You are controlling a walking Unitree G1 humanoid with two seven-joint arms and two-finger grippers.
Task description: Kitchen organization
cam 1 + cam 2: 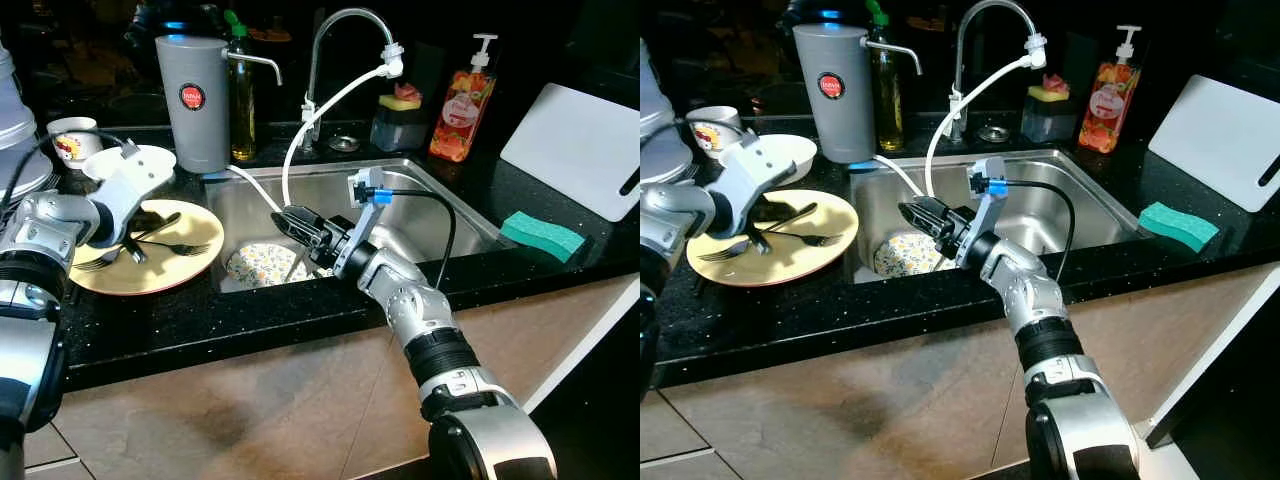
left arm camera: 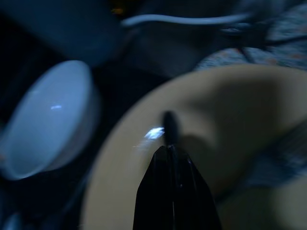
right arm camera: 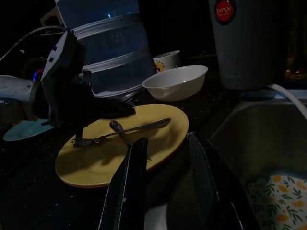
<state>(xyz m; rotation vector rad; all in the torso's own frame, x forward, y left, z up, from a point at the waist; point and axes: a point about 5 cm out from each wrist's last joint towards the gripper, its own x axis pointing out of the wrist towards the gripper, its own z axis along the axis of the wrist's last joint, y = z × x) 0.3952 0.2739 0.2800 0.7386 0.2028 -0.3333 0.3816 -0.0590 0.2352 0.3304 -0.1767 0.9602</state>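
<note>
Two arms at work over a black speckled countertop point(image 1: 250, 330). Far left: round yellow plate point(image 1: 190, 270) on the counter, carrying two forks, which are crossed. Left gripper point(image 1: 133, 250) is down over the plate's left part; in the left wrist view its fingers point(image 2: 173, 191) are pressed together and empty, a little above the plate. White bowl point(image 1: 135, 160) sits just behind the plate, small patterned cup point(image 1: 68, 137) behind that. Grey cylindrical jug point(image 1: 195, 100) stands at the sink's left rear corner. Stainless steel sink point(image 1: 440, 205): flowered plate point(image 1: 262, 265) lies in its left part. Right gripper point(image 1: 290, 222) hangs above that plate, pointing toward the yellow plate, fingers point(image 3: 129, 182) apart and empty. Chrome tap point(image 1: 345, 40) behind. Green sponge point(image 1: 542, 235) on the counter right of the sink, white cutting board point(image 1: 580, 145) beyond it.
</note>
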